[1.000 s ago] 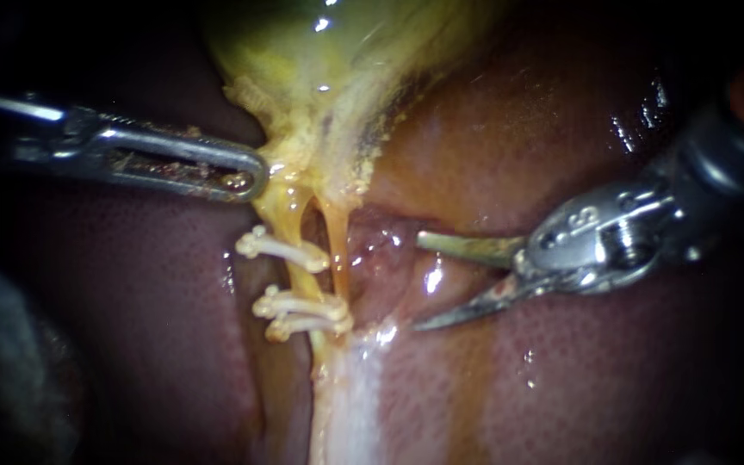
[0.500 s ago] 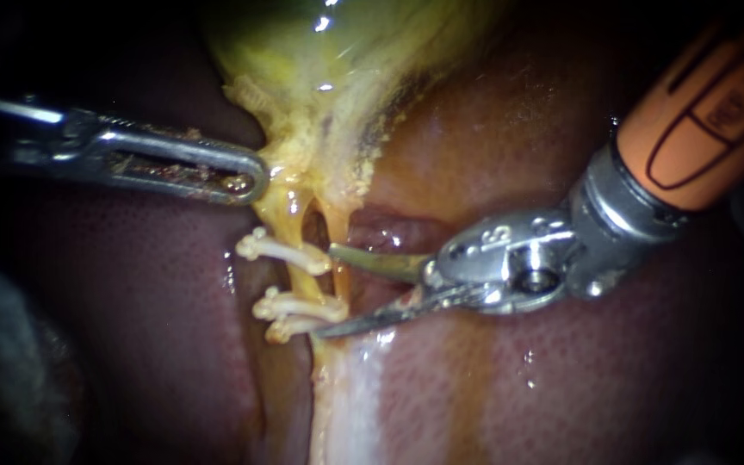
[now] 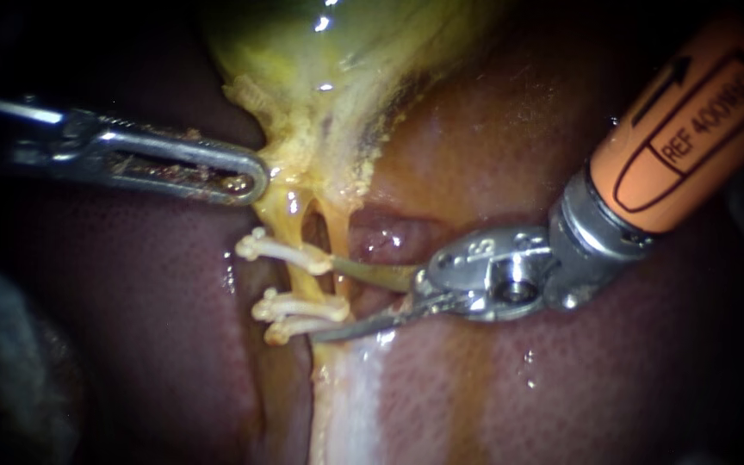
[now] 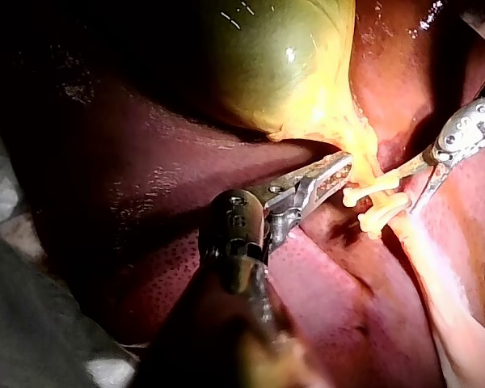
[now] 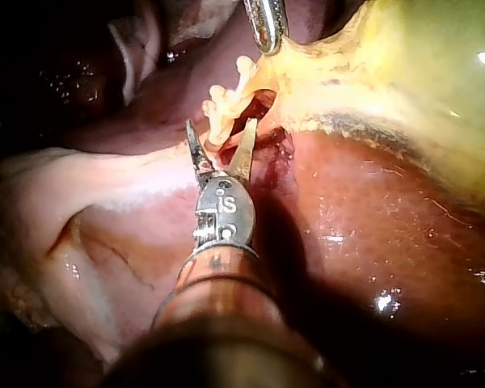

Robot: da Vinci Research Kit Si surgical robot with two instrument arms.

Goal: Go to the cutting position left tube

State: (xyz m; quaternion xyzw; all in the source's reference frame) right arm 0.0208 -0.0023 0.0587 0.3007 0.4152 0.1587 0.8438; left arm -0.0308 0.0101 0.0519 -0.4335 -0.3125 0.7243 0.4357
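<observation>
Close view of a dark red liver [image 3: 157,344] with the yellow-green gallbladder [image 3: 329,69] lying over it. Two thin yellow tubes run side by side from the gallbladder's neck. The left tube [image 3: 303,280] carries three pale clips: an upper clip [image 3: 282,250] and a lower pair of clips [image 3: 299,314] stacked close together, with a short bare stretch of tube between them.

My left instrument [image 3: 247,176] comes in from the left. Its slotted jaws are pressed together on the edge of the yellow tissue at the gallbladder's neck, just above the upper clip.

My right instrument [image 3: 327,297], with an orange shaft and two slim blades, comes in from the upper right. Its blades are spread and grip nothing. One tip lies by the end of the upper clip and the other just under the lower pair. The right tube [image 3: 338,280] sits in the gap between them, and the left tube's bare stretch is just beyond the tips.
</observation>
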